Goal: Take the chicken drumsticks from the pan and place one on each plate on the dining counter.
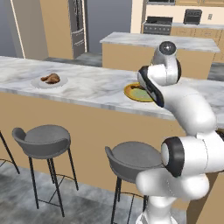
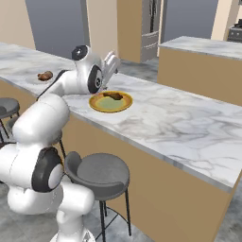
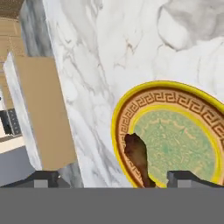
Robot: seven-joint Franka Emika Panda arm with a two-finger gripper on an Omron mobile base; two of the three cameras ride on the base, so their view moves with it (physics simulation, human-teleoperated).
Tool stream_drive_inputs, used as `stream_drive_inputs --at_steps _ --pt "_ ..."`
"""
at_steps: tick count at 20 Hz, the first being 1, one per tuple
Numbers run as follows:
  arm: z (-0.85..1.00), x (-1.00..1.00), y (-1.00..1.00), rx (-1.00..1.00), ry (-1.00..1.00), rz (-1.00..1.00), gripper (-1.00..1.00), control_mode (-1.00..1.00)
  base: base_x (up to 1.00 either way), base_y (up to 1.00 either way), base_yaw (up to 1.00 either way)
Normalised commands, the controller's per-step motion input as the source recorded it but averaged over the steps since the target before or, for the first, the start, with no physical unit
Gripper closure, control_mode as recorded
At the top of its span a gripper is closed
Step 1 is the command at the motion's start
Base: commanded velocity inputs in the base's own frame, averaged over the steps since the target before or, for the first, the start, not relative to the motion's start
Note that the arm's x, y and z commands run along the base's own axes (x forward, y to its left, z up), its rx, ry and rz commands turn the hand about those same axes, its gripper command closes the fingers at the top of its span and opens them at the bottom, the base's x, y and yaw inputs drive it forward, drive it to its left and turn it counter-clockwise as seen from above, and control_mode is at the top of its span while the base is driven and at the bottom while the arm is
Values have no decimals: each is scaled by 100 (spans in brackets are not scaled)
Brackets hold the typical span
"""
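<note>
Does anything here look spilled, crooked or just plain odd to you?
Nothing stands out. One drumstick lies on the white plate, the other on the yellow plate, both flat on the marble counter. The second piece sits near that plate's rim rather than its centre, but inside it. The gripper hangs open above.

On the long marble counter (image 2: 179,127) I see two plates, well apart. The yellow plate (image 3: 183,98) has a patterned brown ring and a pale green centre; one brown drumstick (image 3: 139,158) lies on it, near its rim. The white plate (image 1: 39,83) carries the other drumstick (image 1: 51,78), orange-brown and lumpy, about at its middle.
</note>
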Motion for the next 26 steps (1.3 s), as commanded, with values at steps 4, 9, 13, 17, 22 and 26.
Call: stream_drive_inputs --at_steps 4,9,13,17,22,26 --pt "-3 -100 2 7 -46 0 -100 -100 0 0 0" --pt "-4 -100 20 11 -19 0 -100 -100 0 0 0" --pt "-6 -100 31 10 -8 0 -100 -100 0 0 0" --pt "-16 -100 36 9 -3 0 -100 -100 0 0 0" --pt "-4 -100 29 12 0 0 -100 -100 0 0 0" --pt "0 -100 25 14 4 0 -100 -100 0 0 0"
